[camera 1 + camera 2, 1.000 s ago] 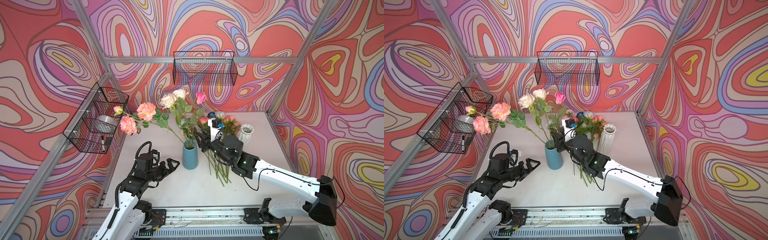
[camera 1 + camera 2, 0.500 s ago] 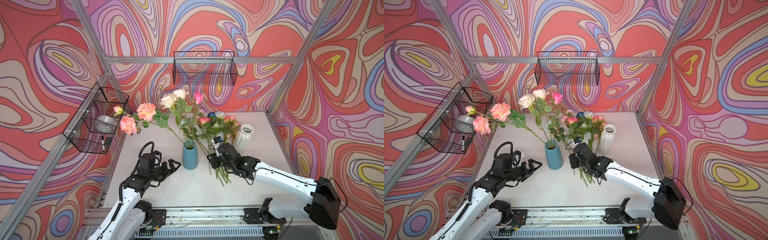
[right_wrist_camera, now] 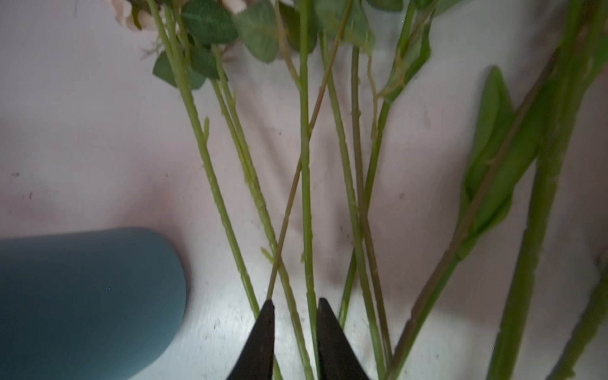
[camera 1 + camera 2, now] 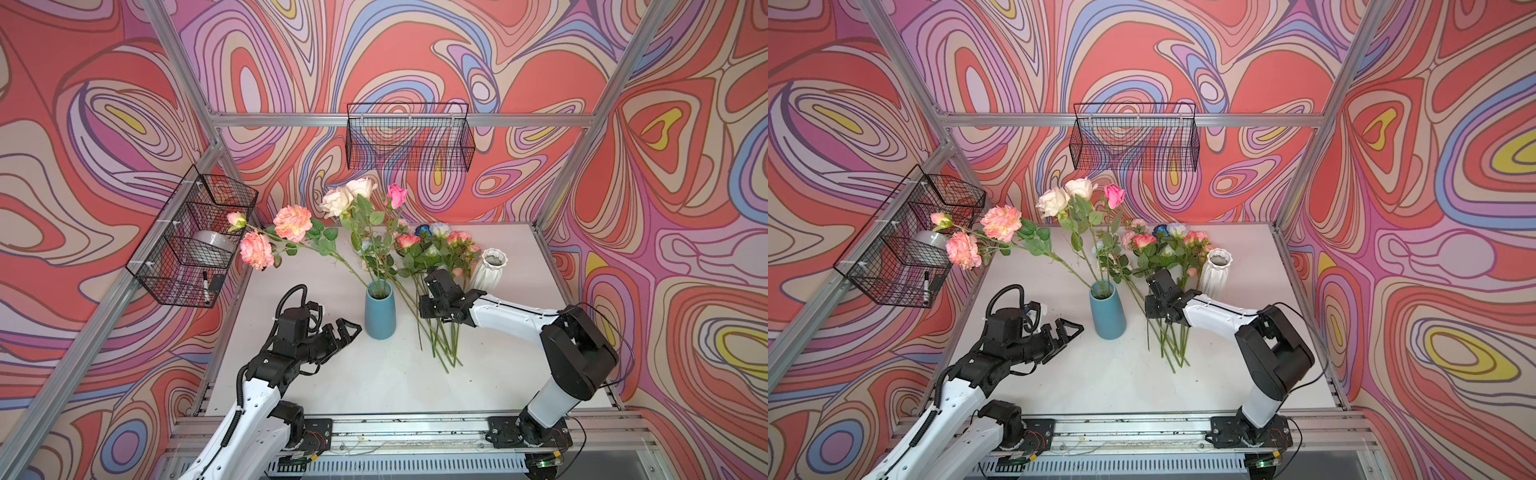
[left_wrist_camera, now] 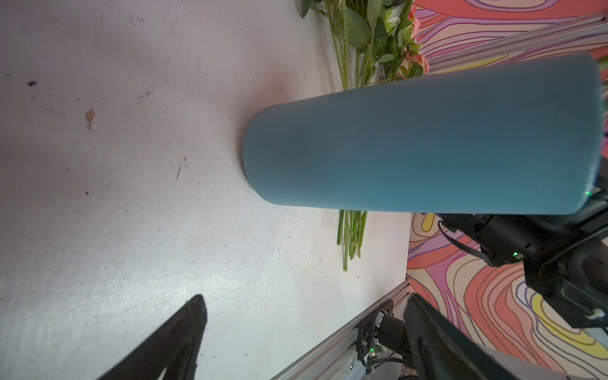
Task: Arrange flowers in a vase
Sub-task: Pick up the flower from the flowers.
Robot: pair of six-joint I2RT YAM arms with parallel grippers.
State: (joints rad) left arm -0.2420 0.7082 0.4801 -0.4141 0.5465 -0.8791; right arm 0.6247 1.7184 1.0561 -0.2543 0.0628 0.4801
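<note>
Though the right end effector straddles flower stems, grip is unclear.

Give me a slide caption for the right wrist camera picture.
Right gripper straddles green flower stems lying on the white table, beside the blue vase.

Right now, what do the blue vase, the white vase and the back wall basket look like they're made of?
Blue vase: likely ceramic, with a smooth matte finish and no glare. White vase: probably ceramic or porcelain, ribbed and slightly glossy. Back wall basket: black coated metal wire in a thin grid.
</note>
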